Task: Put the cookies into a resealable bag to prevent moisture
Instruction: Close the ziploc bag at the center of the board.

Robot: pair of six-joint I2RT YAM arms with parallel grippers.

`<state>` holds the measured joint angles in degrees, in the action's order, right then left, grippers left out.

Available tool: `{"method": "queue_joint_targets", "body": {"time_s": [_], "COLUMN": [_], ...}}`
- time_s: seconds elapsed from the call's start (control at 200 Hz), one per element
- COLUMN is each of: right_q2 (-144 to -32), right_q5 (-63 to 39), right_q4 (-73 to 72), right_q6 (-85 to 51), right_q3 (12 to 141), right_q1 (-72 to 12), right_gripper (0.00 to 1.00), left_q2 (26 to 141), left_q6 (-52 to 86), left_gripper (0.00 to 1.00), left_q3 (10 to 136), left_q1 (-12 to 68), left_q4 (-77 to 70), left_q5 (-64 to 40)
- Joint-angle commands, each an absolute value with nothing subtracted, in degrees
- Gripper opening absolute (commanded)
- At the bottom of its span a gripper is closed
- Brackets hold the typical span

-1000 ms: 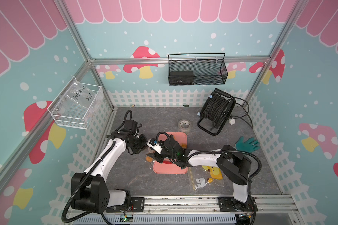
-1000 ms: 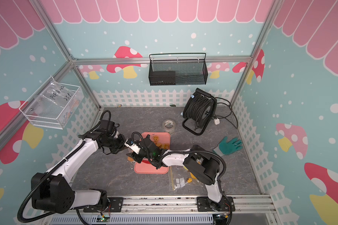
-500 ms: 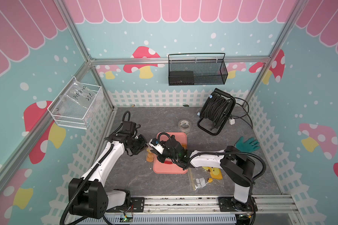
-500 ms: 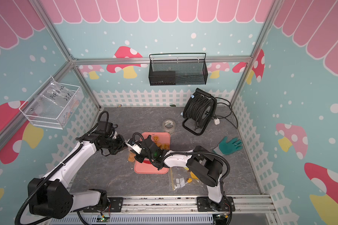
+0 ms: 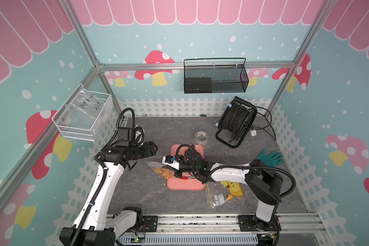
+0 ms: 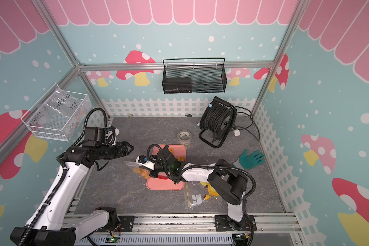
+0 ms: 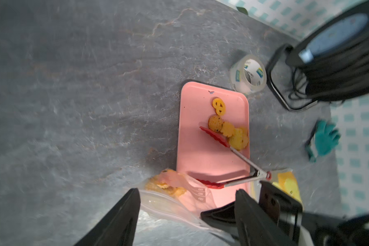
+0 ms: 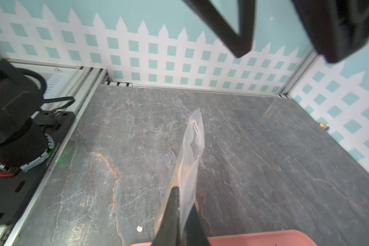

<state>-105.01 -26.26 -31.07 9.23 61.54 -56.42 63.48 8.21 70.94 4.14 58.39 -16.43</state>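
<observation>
1. Two wide-spread fingers [image 7: 124,215] mark the left gripper [image 5: 154,148]. It hovers left of the tray [image 5: 185,185] with nothing in it. It stands apart from the bag, probably placed to take the free side of the mouth.
2. The bag [image 5: 153,165] sits just off the tray's left edge, with a few cookies [image 7: 164,185] low inside it. I cannot tell whether its bottom touches the table.
3. The right gripper [image 8: 178,204] reaches across the tray from the right and is pinched tight on one edge of the bag. I judge that this grip lets the contents sag and offers the mouth to the other arm.
4. About five loose cookies [image 7: 228,130] lie along the tray's right side, so filling looks unfinished. Red-tipped tongs [image 7: 241,156] lie spread on the tray, one tip against those cookies. The right arm lies over the tray and blocks a straight drop to both.
5. A tape roll [image 5: 201,137] stands just beyond the tray's far right corner. A cable reel [image 5: 235,122] is farther right. Neither looks to be in the way.
6. A second bag [image 5: 218,194] with a yellow item inside lies just right of the tray's near corner, partly under the right arm, and could snag. A glove [image 5: 270,156] lies well right of the tray.
</observation>
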Motion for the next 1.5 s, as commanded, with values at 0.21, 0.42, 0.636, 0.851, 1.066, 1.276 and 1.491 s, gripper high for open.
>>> {"method": "queue_joint_targets", "body": {"time_s": [0.21, 0.42, 0.636, 0.851, 1.066, 1.276, 1.491], "right_q2": [-104.74, -106.05, -107.03, -108.14, -108.37, -108.37, -108.37], "right_q5": [-39.54, -42.13, -46.54, -48.81, -50.07, -51.33, -51.68], "right_q4": [-36.12, -36.54, -38.33, -37.1, -36.58, -35.68, -35.86], "right_q6": [16.92, 15.46, 10.66, 9.63, 7.04, 6.0, 5.76], "right_q3": [57.42, 58.44, 57.89, 58.71, 59.67, 60.03, 60.03], "right_q1": [-54.43, -53.55, -52.22, -51.42, -50.31, -49.19, -48.83], "right_gripper": [0.0, 0.0, 0.0, 0.0, 0.0, 0.0, 0.0], "left_q2": [62.96, 61.73, 61.15, 63.42, 65.57, 64.37, 66.55], "left_q6": [-45.47, -58.38, -61.25, -60.51, -59.63, -58.02, -57.74], "left_gripper": [0.68, 0.67, 0.65, 0.5, 0.42, 0.28, 0.3], "left_q3": [70.96, 62.14, 56.77, 54.43, 53.62, 52.26, 51.93], "left_q1": [3.89, 5.62, 6.33, 6.87, 8.65, 9.23, 9.34], "left_q4": [76.7, 72.54, 64.18, 57.63, 56.93, 57.17, 58.35], "left_q5": [-37.18, -35.57, -32.99, -34.72, -38.34, -39.1, -39.46]}}
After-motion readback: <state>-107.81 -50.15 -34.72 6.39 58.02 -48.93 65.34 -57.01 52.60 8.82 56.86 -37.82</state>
